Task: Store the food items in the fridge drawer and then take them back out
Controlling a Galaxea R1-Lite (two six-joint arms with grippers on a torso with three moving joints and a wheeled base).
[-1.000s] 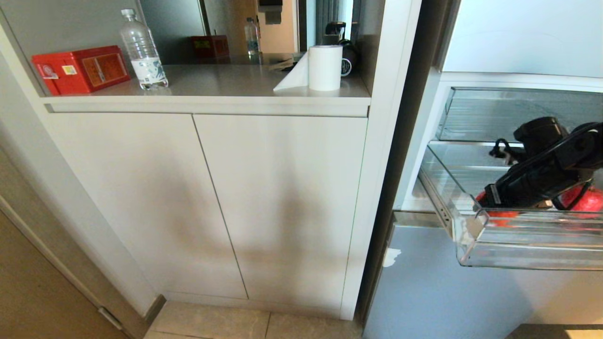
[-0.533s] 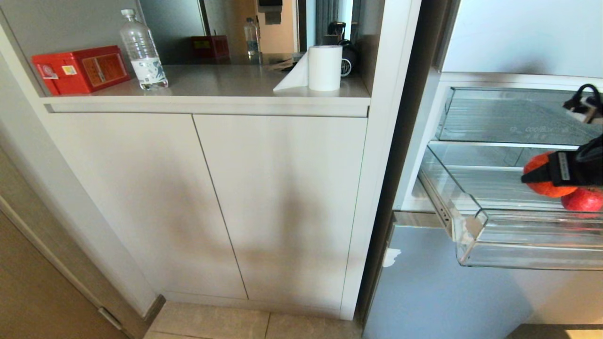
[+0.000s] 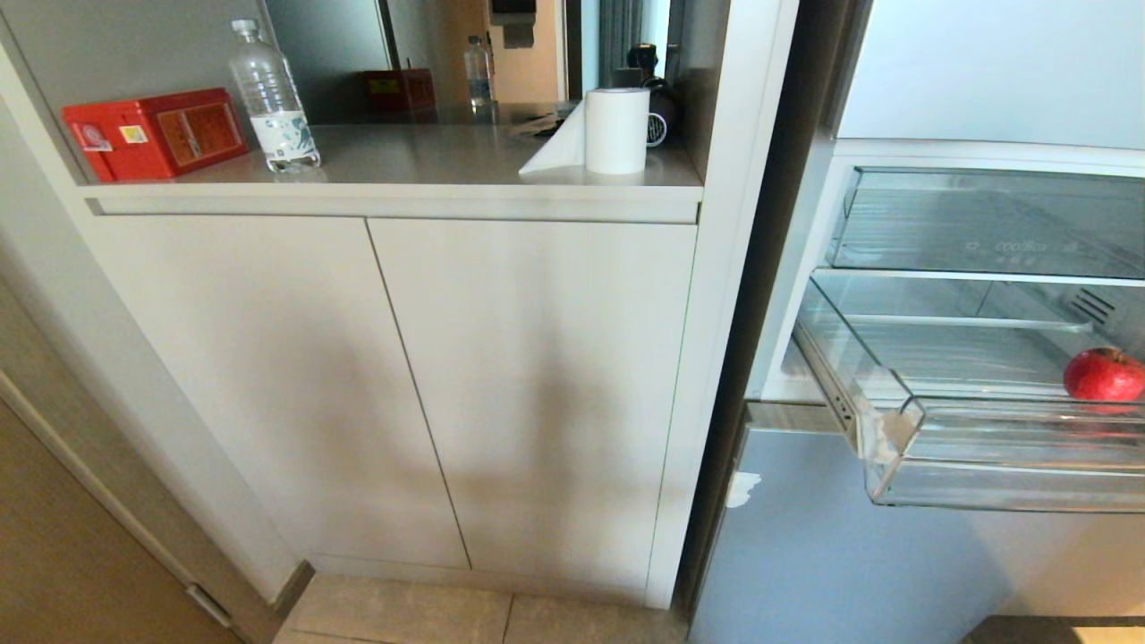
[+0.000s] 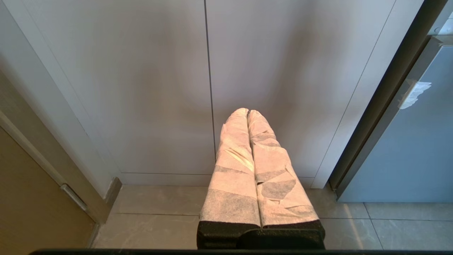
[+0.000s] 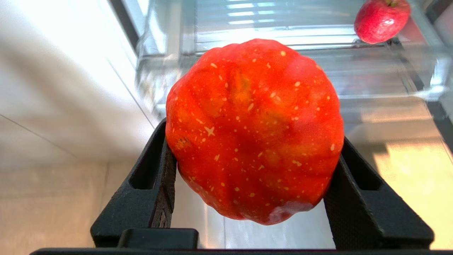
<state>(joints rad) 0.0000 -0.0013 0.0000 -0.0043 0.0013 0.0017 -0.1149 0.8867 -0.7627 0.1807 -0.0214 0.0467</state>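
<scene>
Two red fruits show, and they differ in skin. The speckled fruit [image 5: 254, 131] is orange-red, lobed like a small pumpkin, glossy and flecked with pale dots; the right gripper [image 5: 254, 156] has its matte black fingers [image 5: 155, 184] pressed against both flanks of it, so it fills the gap between them and hides whatever lies directly ahead. Beyond those fingertips the fridge drawer [image 3: 1002, 447] stands pulled out: clear plastic, shallow, with a ribbed floor and a thick, rounded front lip. The second fruit [image 3: 1105, 376], smoother and deeper red with a dimpled top, rests on that floor near the drawer's front, well past the fingertips and off to one side; the head view cuts off the drawer's far end beside it. The right arm itself is outside the head view. The left gripper [image 4: 249, 113] hangs before flat grey cabinet doors [image 4: 148, 88], its two fingers wrapped in creased white fabric and pressed together, holding nothing.
</scene>
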